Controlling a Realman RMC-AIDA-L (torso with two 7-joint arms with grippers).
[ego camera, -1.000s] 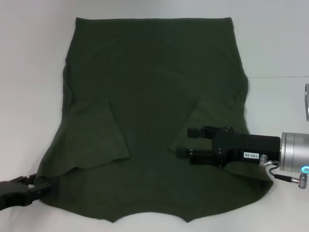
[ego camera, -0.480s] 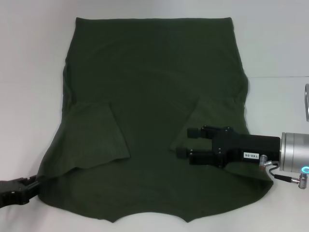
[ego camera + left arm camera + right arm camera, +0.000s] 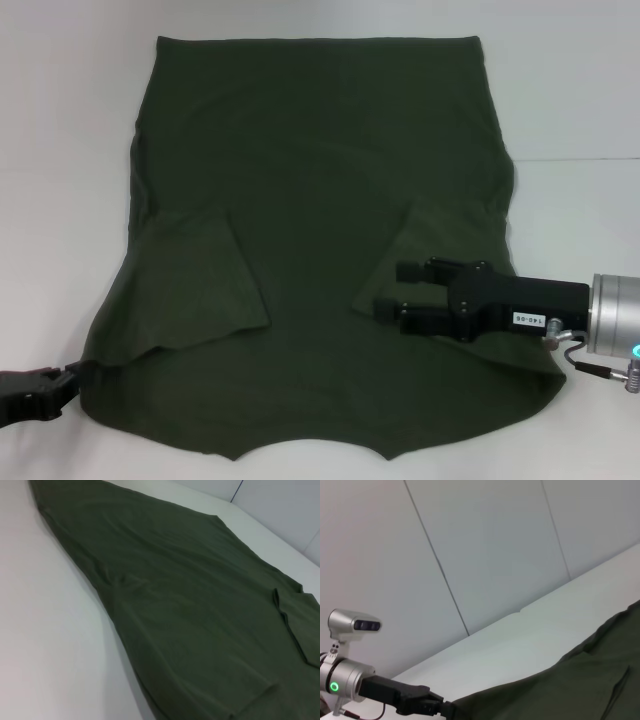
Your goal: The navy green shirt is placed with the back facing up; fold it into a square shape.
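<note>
Navy green shirt (image 3: 320, 200) lying flat on desk (image 3: 60, 120); right gripper (image 3: 385, 290) hovering over it, jaws parted; left gripper (image 3: 68, 380) pinching near-left corner, jaws nearly shut.

A plain white table (image 3: 70, 120) fills the head view — smooth and evenly lit, with a thin seam (image 3: 575, 158) running across it on the right side. Beyond the table's far edge, the right wrist view shows a pale grey panelled wall (image 3: 485, 545) with narrow dark joints (image 3: 437, 560) between the panels — the light is soft and leaves only faint shadows.
</note>
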